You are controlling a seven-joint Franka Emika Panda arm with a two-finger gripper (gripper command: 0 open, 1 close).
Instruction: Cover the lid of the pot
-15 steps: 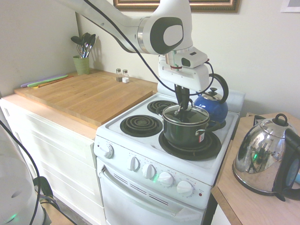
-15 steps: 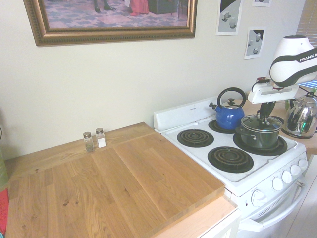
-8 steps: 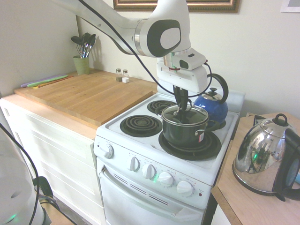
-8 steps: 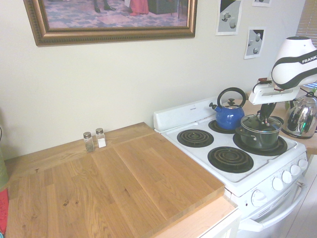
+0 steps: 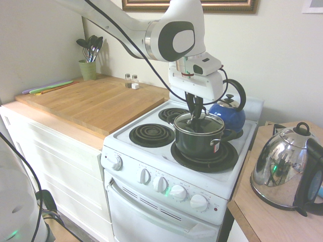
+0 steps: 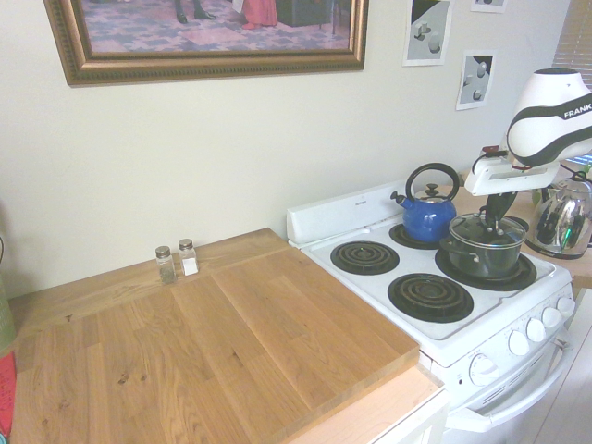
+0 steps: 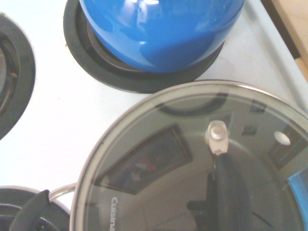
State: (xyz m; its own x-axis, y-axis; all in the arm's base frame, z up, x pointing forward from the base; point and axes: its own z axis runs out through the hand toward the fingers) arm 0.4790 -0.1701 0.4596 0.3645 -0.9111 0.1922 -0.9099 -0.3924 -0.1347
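Observation:
The dark pot (image 5: 198, 144) stands on the front right burner of the stove (image 5: 166, 166). The clear glass lid (image 5: 200, 123) with its silver rim lies on the pot's rim. My gripper (image 5: 193, 119) reaches straight down onto the middle of the lid, its dark fingers shut on the lid's black handle. The second exterior view shows the same: pot (image 6: 486, 259), lid (image 6: 488, 231), gripper (image 6: 489, 220) on top. In the wrist view the lid (image 7: 159, 159) fills the lower half, and its black handle (image 7: 228, 187) rises from the bottom edge.
A blue kettle (image 5: 228, 113) sits on the back right burner, close behind the pot. A chrome electric kettle (image 5: 282, 174) stands on the counter to the right. The wooden board (image 5: 96, 103) lies left of the stove, with two shakers (image 5: 131, 80) and a utensil cup (image 5: 88, 68).
The arm's wrist shifted slightly to the left in the first exterior view, then held still. The lid stays on the pot with the fingers at its handle.

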